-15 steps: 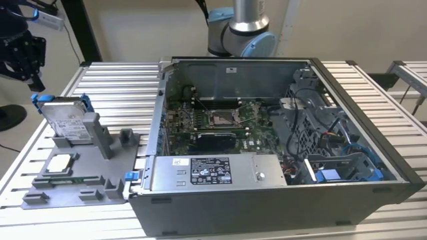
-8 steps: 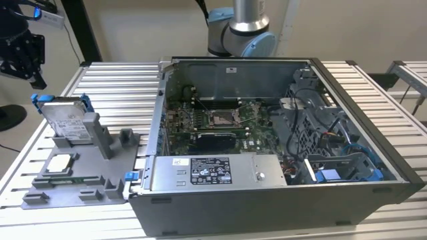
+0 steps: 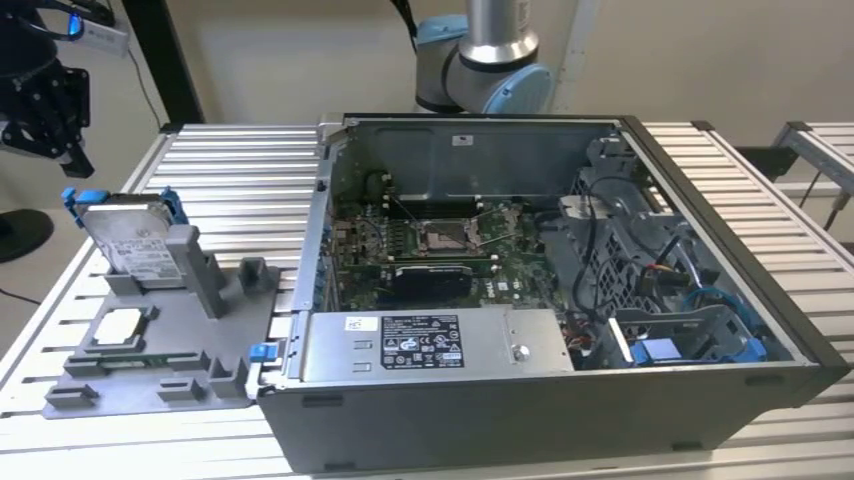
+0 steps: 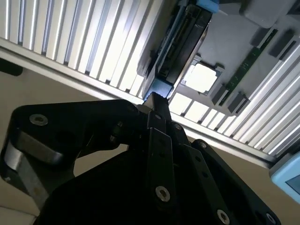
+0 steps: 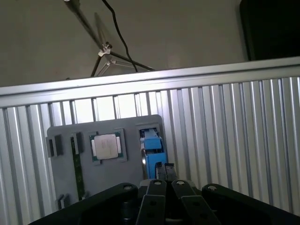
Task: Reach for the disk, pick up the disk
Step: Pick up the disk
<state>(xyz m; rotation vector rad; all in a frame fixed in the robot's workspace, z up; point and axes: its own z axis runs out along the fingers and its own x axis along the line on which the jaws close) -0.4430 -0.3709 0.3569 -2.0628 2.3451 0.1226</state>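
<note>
Item: flat rectangular silver-grey metal hard drive in a blue plastic bracket, the disk (image 3: 131, 238); stands on edge in a slotted grey plastic fixture (image 3: 187, 270), at 9 o'clock of the open grey metal computer case (image 3: 534, 420) in the exterior view; upright, presumably to offer its upper edge; black gripper (image 3: 67, 158) hovers at 11 o'clock of the disk, apart, jaws pressed together, empty; small square silver chip (image 3: 120, 325) lies at 6 o'clock.

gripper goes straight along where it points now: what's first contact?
Most likely the disk, at its blue-framed upper edge, where it stands in the grey fixture. In both wrist views the gripper points right at it. How far off it is remains unclear.
</note>
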